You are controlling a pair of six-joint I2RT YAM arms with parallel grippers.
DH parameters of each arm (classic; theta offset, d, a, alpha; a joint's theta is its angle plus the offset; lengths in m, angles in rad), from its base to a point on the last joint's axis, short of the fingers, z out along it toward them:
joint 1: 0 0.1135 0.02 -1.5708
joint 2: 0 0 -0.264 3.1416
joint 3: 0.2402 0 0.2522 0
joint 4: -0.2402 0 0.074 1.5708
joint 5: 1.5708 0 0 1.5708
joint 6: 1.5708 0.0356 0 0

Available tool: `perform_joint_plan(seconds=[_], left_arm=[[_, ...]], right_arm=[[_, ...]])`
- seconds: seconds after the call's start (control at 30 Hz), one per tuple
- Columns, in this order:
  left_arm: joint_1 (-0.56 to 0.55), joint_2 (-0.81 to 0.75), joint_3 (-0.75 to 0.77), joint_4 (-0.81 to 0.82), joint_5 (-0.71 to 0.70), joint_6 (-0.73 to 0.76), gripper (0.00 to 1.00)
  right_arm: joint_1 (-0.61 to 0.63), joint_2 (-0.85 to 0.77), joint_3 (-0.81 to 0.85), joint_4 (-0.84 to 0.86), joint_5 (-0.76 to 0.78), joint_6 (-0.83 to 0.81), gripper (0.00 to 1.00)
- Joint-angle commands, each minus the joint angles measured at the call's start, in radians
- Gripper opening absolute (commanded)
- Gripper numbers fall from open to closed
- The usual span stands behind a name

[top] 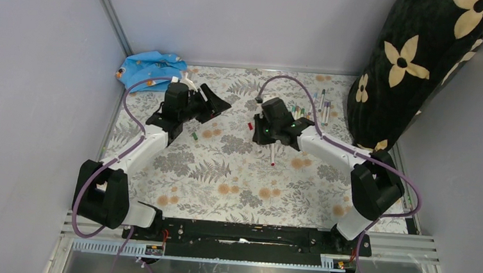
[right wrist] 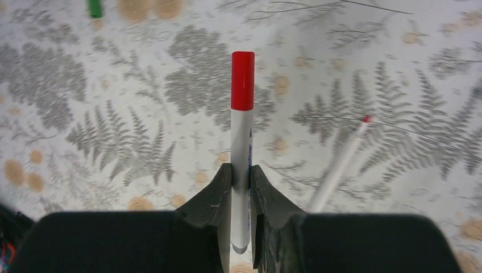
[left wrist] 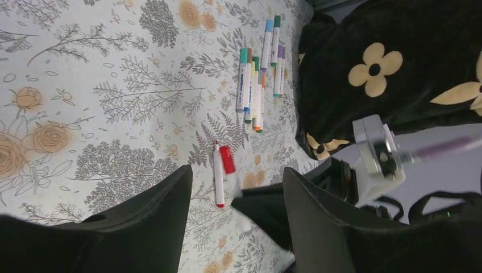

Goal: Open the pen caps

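From above, we see the right claw [top: 257, 127] closed on a white pen. Its red cap [top: 250, 125] sticks out past the fingertips toward the left arm's side of the counter [top: 222, 186]. The left claw [top: 217, 106] stands open and empty, near that cap but clear of it and a little farther back. The pen's long axis therefore runs roughly across the counter from one arm toward the other, capped end leading, and we judge the left claw to be the one placed to take the cap. An uncapped pen [top: 271, 154] lies just on the near side of the right claw, a loose green cap [top: 195, 135] lies near the left claw, and the other pens [top: 308, 109] sit grouped behind the right arm. In the left wrist view we look out between widely parted fingers [left wrist: 153, 199] with nothing in the gap. The red cap [left wrist: 227, 160] hangs ahead of them and apart, its barrel running back into the right claw, beside the uncapped pen [left wrist: 218, 176] lying flat on the counter. In the right wrist view the right claw [right wrist: 241, 170] pinches the barrel low down. The pen points straight out along the claw's line, with the red cap [right wrist: 242, 79] fully seated at the far end. We judge the next move calls for the left claw to line up on that axis, close round the cap, and pull along it rather than sideways.
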Motion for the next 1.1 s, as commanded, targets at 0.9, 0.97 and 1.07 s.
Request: perform_joint_plan(seconds=[0.9, 0.97, 1.07], left_arm=[[-0.035, 0.013, -0.107, 0.117, 0.014, -0.043, 0.66], [-0.034, 0.016, -0.104, 0.112, 0.012, -0.041, 0.65], [-0.034, 0.019, -0.099, 0.107, 0.009, -0.038, 0.61]], right_arm=[[0.224, 0.105, 0.270, 0.027, 0.010, 0.066, 0.00], [0.230, 0.103, 0.268, 0.025, 0.008, 0.066, 0.00], [0.234, 0.100, 0.263, 0.023, 0.011, 0.065, 0.00]])
